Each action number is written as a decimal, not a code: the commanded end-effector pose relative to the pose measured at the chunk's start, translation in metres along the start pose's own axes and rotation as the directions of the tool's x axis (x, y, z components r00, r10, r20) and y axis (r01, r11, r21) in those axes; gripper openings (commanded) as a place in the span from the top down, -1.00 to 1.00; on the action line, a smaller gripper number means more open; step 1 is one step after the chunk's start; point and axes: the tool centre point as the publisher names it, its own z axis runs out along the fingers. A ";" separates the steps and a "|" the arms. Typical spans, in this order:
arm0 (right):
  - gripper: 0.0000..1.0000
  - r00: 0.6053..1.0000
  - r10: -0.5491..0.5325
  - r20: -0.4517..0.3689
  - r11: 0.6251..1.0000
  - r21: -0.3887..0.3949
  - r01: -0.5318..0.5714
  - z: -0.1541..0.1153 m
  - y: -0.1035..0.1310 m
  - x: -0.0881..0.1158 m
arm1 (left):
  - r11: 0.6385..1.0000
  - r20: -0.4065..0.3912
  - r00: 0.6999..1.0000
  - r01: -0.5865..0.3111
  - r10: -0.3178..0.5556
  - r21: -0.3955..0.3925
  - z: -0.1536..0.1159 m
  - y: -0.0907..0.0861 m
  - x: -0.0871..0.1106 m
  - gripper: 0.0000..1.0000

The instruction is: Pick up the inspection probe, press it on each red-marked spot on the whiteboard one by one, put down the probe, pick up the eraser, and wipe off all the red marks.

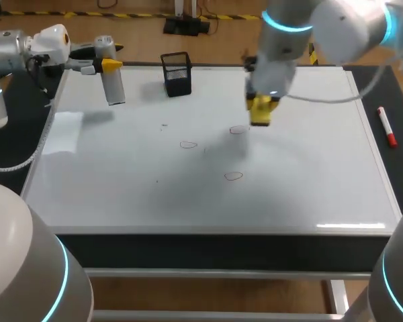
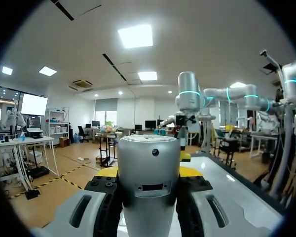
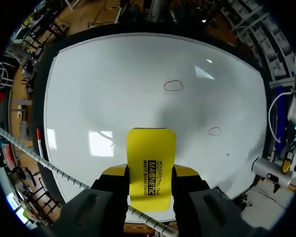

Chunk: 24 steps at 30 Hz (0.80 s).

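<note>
The yellow eraser (image 1: 260, 121) (image 3: 152, 165) sits between the two fingers of the right gripper (image 1: 263, 104) (image 3: 150, 172), which clamp it from both sides. It is held above the whiteboard (image 1: 121, 181) (image 3: 113, 74), toward the far side, just beside the farthest red mark (image 1: 238, 129). Whether it touches the surface cannot be told from the head view; from the right wrist the board lies well below it.

Two more red marks are drawn nearer the middle of the board, one (image 1: 188, 144) (image 3: 214, 131) to the left and one (image 1: 233, 176) (image 3: 173, 86) closer to the robot.

The silver inspection probe (image 1: 113, 84) (image 2: 149, 158) is pinched upright in the left gripper (image 1: 107, 65) (image 2: 149, 172), a yellow tip on either side of its body, over the far left corner of the board and well apart from the eraser.

A black mesh pen holder (image 1: 176, 74) stands on the far edge of the board between the two grippers; what it holds cannot be made out. A red marker (image 1: 387, 127) (image 3: 39, 140) lies on the dark table just beside the board's right edge.
</note>
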 end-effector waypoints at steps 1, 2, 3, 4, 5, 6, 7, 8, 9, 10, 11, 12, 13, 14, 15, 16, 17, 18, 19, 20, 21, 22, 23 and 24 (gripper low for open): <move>1.00 0.998 -0.041 -0.053 0.999 -0.005 0.040 0.010 0.011 -0.046 | 1.000 0.002 1.000 0.000 0.000 -0.002 0.000 -0.002 0.001 1.00; 1.00 0.996 -0.067 -0.056 0.998 -0.012 0.066 0.011 0.015 -0.057 | 1.000 0.002 1.000 0.000 0.000 -0.002 0.000 -0.002 0.001 1.00; 1.00 0.995 -0.082 -0.058 0.997 -0.012 0.082 0.013 0.019 -0.066 | 1.000 0.002 1.000 0.000 0.000 -0.002 0.000 -0.002 0.001 1.00; 1.00 0.994 -0.095 -0.047 0.995 -0.014 0.094 0.014 0.022 -0.074 | 1.000 0.002 1.000 0.000 0.000 -0.002 0.000 -0.002 0.001 1.00; 1.00 0.993 -0.111 -0.047 0.994 -0.019 0.110 0.017 0.025 -0.083 | 1.000 0.002 1.000 0.000 0.000 -0.002 0.000 -0.002 0.001 1.00; 1.00 0.991 -0.124 -0.043 0.992 -0.019 0.123 0.019 0.027 -0.091 | 1.000 0.002 1.000 0.000 0.000 -0.002 0.000 -0.002 0.001 1.00; 1.00 0.991 -0.130 -0.036 0.991 -0.019 0.130 0.021 0.028 -0.098 | 1.000 0.002 1.000 0.000 0.000 -0.002 0.000 -0.002 0.001 1.00; 1.00 0.989 -0.144 -0.035 0.990 -0.016 0.144 0.024 0.029 -0.105 | 1.000 0.002 1.000 0.000 0.000 -0.002 0.000 -0.002 0.001 1.00; 1.00 0.987 -0.156 -0.036 0.988 -0.017 0.156 0.027 0.030 -0.112 | 1.000 0.002 1.000 0.000 0.000 -0.002 0.000 -0.002 0.001 1.00; 1.00 0.986 -0.162 -0.035 0.987 -0.019 0.162 0.030 0.030 -0.117 | 1.000 0.002 1.000 0.000 0.000 -0.002 0.000 -0.002 0.001 1.00; 1.00 0.983 -0.180 -0.037 0.983 -0.025 0.179 0.034 0.030 -0.124 | 1.000 0.002 1.000 0.000 0.000 -0.002 0.000 -0.002 0.001 1.00; 1.00 0.981 -0.190 -0.034 0.981 -0.035 0.189 0.037 0.031 -0.130 | 1.000 0.002 1.000 0.000 0.000 -0.002 0.000 -0.002 0.001 1.00; 1.00 0.979 -0.202 -0.037 0.979 -0.038 0.201 0.040 0.031 -0.135 | 1.000 0.002 1.000 0.000 0.000 -0.002 0.000 -0.002 0.001 1.00; 1.00 0.976 -0.214 -0.042 0.976 -0.039 0.212 0.042 0.031 -0.141 | 1.000 0.002 1.000 0.000 0.000 -0.002 0.000 -0.002 0.001 1.00; 1.00 0.975 -0.216 -0.043 0.976 -0.043 0.214 0.044 0.031 -0.147 | 1.000 0.002 1.000 0.000 0.000 -0.002 0.000 -0.002 0.001 1.00; 1.00 0.976 -0.215 -0.044 0.976 -0.045 0.214 0.046 0.030 -0.151 | 1.000 0.002 1.000 0.000 0.000 -0.002 0.000 -0.002 0.001 1.00; 1.00 0.977 -0.209 -0.053 0.978 -0.036 0.207 0.048 0.029 -0.156 | 1.000 0.002 1.000 0.000 0.000 -0.002 0.000 -0.002 0.001 1.00; 1.00 0.980 -0.195 -0.049 0.981 -0.031 0.194 0.050 0.028 -0.160 | 1.000 0.002 1.000 0.000 0.000 -0.002 0.000 -0.002 0.001 1.00; 1.00 0.984 -0.172 -0.041 0.985 -0.026 0.171 0.051 0.027 -0.164 | 1.000 0.002 1.000 0.000 0.000 -0.002 0.000 -0.002 0.001 1.00; 1.00 0.986 -0.161 -0.055 0.987 -0.019 0.160 0.054 0.026 -0.168 | 1.000 0.002 1.000 0.000 0.000 -0.002 0.000 -0.002 0.001 1.00; 1.00 0.986 -0.153 -0.064 0.988 -0.015 0.152 0.057 0.025 -0.172 | 1.000 0.002 1.000 0.000 0.000 -0.002 0.000 -0.002 0.001 1.00; 1.00 0.989 -0.135 -0.054 0.991 -0.019 0.134 0.059 0.025 -0.175 | 1.000 0.002 1.000 0.000 0.000 -0.002 0.000 -0.002 0.001 1.00; 1.00 0.991 -0.121 -0.056 0.993 -0.020 0.120 0.061 0.025 -0.178 | 1.000 0.002 1.000 0.000 0.000 -0.002 0.000 -0.002 0.001 1.00; 1.00 0.992 -0.110 -0.062 0.994 -0.011 0.109 0.064 0.025 -0.181 | 1.000 0.002 1.000 0.000 0.000 -0.002 0.000 -0.002 0.001 1.00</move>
